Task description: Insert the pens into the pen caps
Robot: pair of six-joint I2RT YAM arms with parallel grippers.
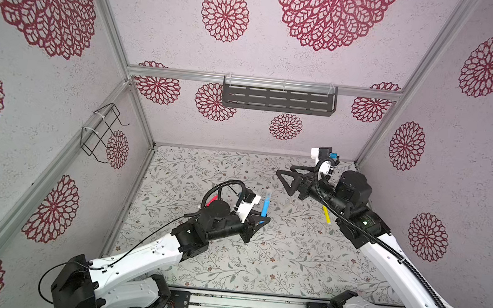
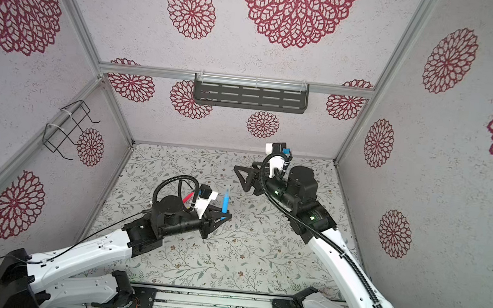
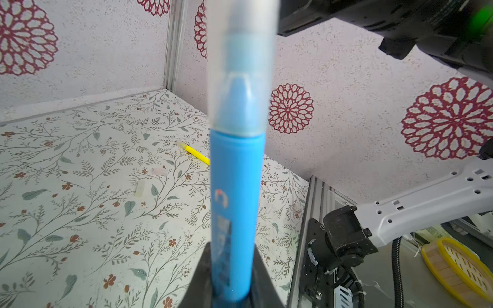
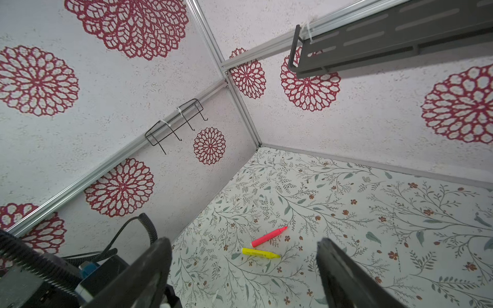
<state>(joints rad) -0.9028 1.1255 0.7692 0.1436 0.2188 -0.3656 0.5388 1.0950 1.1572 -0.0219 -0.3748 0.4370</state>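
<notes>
The left claw (image 1: 259,220) is clamped on the lower end of the blue pen (image 1: 264,207). We see that pen standing nearly upright out of its fingers (image 3: 202,277), raised off the surface (image 1: 259,264). A translucent cap (image 3: 240,80) sits over the pen's upper end, its rim against the blue barrel, and through the plastic we make out the tapered tip. In a top view the red pen (image 2: 188,198) lies on the surface to the left of this claw, seen through the cable loop on its wrist. Beyond the left claw, toward the right arm, two loose caps (image 3: 140,190) lie on the surface, apart from each other. Past them lies a yellow pen (image 3: 196,154), with one end hidden behind the blue pen.

The right claw (image 1: 283,182) hangs above the surface, farther back and to the right of the left claw in both top views, well apart from it. Its jaws stand apart and we see nothing between them. In its wrist view, ahead of and below this claw, the red pen and a second yellow pen (image 4: 260,253) lie on the surface close together, their blunt ends nearly meeting. The first yellow pen (image 1: 326,215) lies behind the right claw, partly under its arm.
</notes>
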